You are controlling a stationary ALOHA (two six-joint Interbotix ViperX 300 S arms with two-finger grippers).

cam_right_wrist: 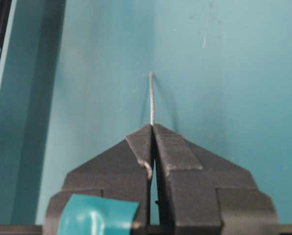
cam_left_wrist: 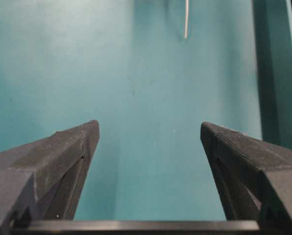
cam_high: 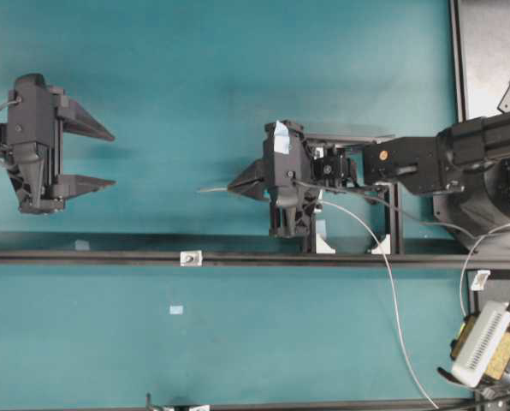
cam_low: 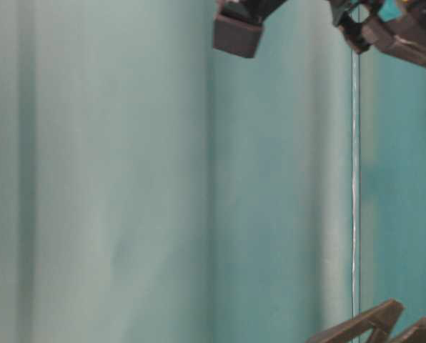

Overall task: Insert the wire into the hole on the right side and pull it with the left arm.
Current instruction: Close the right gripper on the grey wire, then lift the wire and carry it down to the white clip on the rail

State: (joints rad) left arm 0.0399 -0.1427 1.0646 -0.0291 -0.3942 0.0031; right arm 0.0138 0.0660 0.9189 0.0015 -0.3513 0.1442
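In the overhead view my right gripper (cam_high: 232, 187) is at mid-table, shut on the wire (cam_high: 210, 189), whose short free end pokes out to the left. The rest of the wire (cam_high: 390, 282) trails right and curves down toward the front edge. The right wrist view shows the jaws (cam_right_wrist: 152, 126) pinched together with the wire (cam_right_wrist: 151, 98) standing straight out past the tips. A small white block (cam_high: 191, 258) sits on the black rail, below and left of the wire's end. My left gripper (cam_high: 109, 158) hangs open at the far left, empty; its wrist view shows wide-apart fingers (cam_left_wrist: 150, 129) and the wire's end (cam_left_wrist: 186, 19) far ahead.
A black rail (cam_high: 84, 255) crosses the table from left to right. Behind my right gripper stands a black frame with white blocks (cam_high: 325, 245). A beige plug box (cam_high: 482, 344) with a thicker white cable lies at the lower right. A small pale patch (cam_high: 176, 309) marks the mat.
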